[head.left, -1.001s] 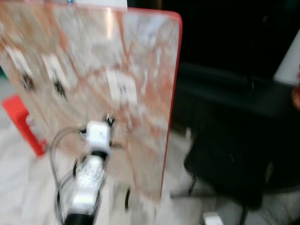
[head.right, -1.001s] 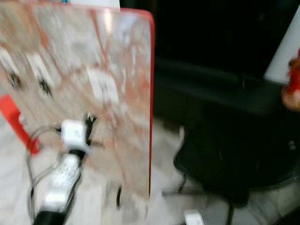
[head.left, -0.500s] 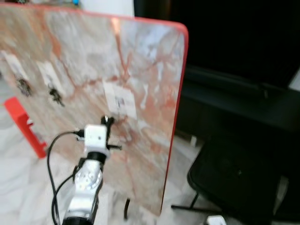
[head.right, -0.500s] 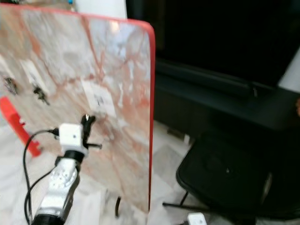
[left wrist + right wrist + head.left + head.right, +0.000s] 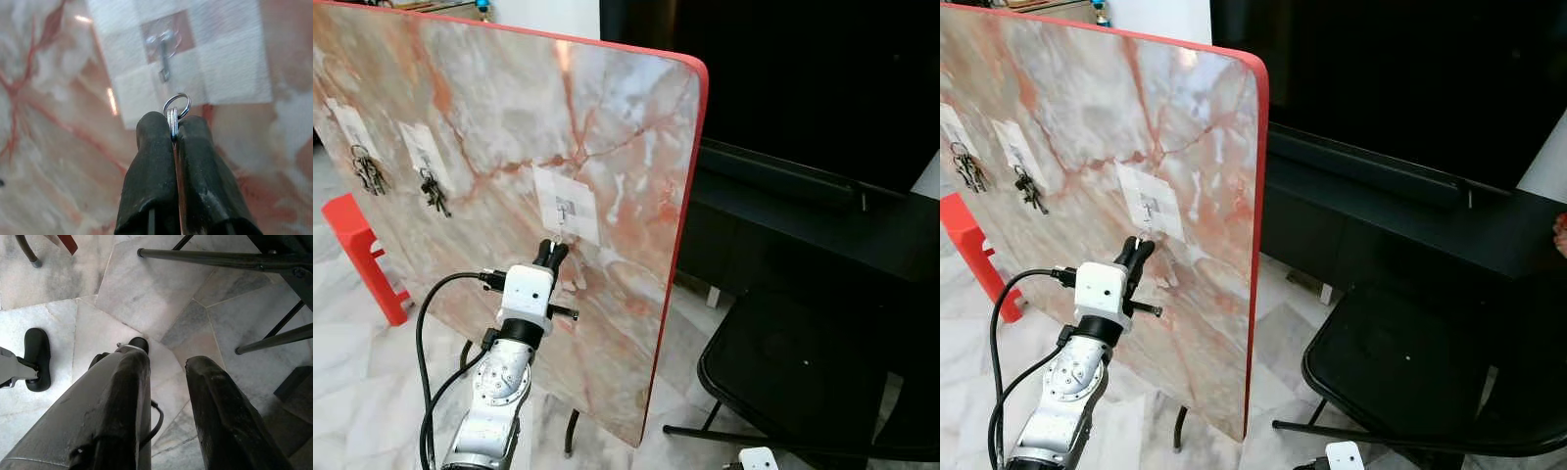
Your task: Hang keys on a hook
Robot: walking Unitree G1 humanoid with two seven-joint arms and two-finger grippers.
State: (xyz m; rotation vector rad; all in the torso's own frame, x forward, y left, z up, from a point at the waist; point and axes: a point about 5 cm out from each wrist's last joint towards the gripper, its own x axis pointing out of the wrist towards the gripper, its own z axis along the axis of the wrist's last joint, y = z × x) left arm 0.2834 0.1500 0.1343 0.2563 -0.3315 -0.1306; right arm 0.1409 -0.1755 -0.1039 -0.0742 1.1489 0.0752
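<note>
From the head camera you are facing a marble-patterned board (image 5: 509, 127) with a red rim, standing tilted on a pale marble floor (image 5: 352, 372). Three white pads sit on it. The two on the left each carry a bunch of keys (image 5: 369, 174), (image 5: 433, 193). The third pad holds a bare hook (image 5: 563, 208). Your left gripper (image 5: 551, 252) is raised just below that hook, fingers pressed together on the key ring (image 5: 1139, 238). To the right stand a dark TV unit (image 5: 803, 211) and a black chair (image 5: 783, 357); a red stool (image 5: 357, 250) sits at the left edge.

In your left wrist view the two black fingers (image 5: 151, 161) are clamped on the key ring (image 5: 176, 105), which sticks out past their tips, close to the metal hook (image 5: 163, 45) on its white pad (image 5: 181, 54) but not on it.

In your right wrist view the right gripper (image 5: 166, 364) hangs over the floor tiles (image 5: 151, 298) with its fingers apart and nothing between them, beside the black chair legs (image 5: 220, 259).
</note>
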